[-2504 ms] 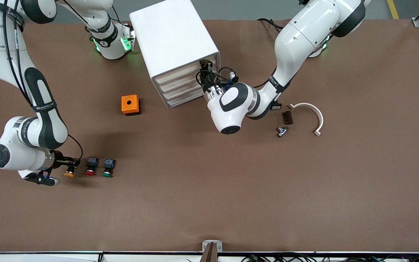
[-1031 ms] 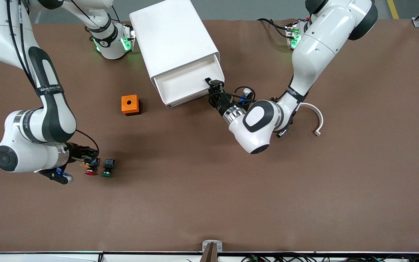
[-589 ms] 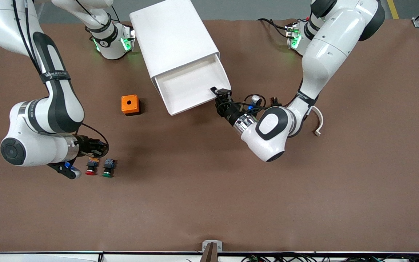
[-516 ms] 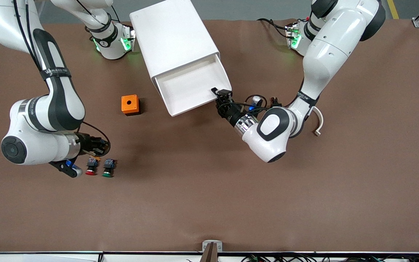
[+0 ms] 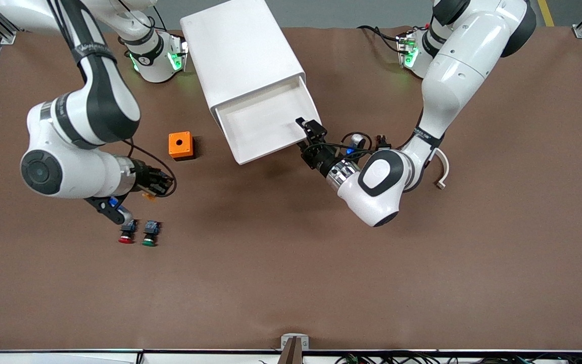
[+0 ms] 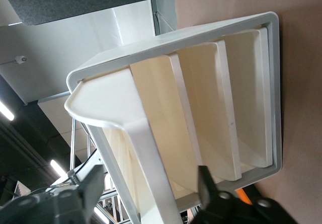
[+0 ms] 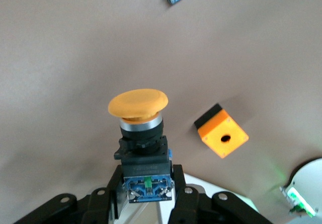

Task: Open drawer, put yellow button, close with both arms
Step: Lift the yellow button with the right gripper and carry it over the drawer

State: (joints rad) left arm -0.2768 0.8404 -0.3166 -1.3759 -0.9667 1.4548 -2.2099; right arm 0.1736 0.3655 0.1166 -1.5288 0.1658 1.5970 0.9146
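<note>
My right claw (image 7: 146,204) hangs above the table (image 5: 291,283), wrist bent sideways, fingers clamped on the yellow button's (image 7: 142,133) blue-and-black body, cap pointing away. Below sit the red button (image 5: 126,233) and green button (image 5: 149,234); the orange box (image 5: 181,145) lies nearby. My left claw (image 5: 312,132) reaches low at the drawer's (image 5: 263,126) front corner, fingers spread apart astride its lip. That top drawer is pulled out of the cabinet (image 5: 238,48).
</note>
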